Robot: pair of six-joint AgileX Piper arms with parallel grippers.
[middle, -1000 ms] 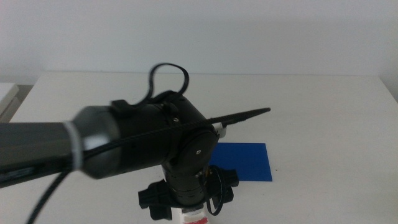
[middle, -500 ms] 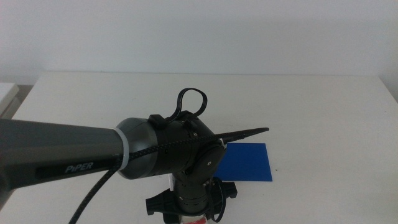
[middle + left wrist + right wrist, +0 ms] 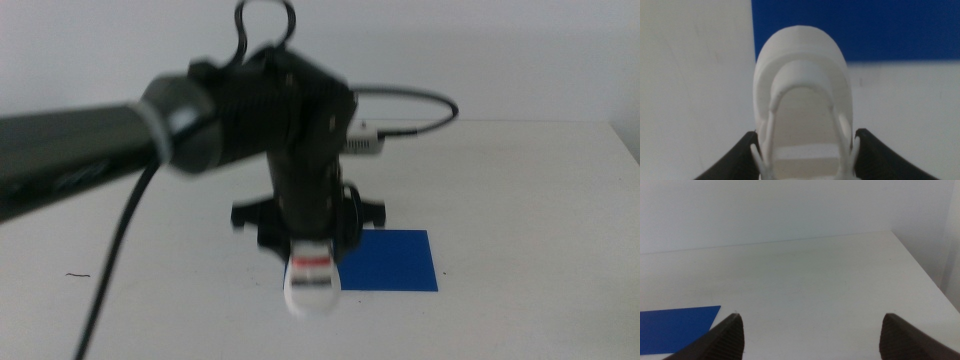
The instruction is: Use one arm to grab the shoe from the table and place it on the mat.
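1 left gripper (image 3: 313, 262), clamping the shoe (image 3: 312, 282), has risen beside the mat (image 3: 391, 261).

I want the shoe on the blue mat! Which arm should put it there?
Left. The left gripper already clamps the shoe right at the mat edge. The right gripper is open, holding nothing.

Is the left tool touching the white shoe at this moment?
Touching. In the left wrist view the left tool has one dark jaw pressed against each side of the shoe, with no gap. The middle view agrees: the shoe hangs from it.
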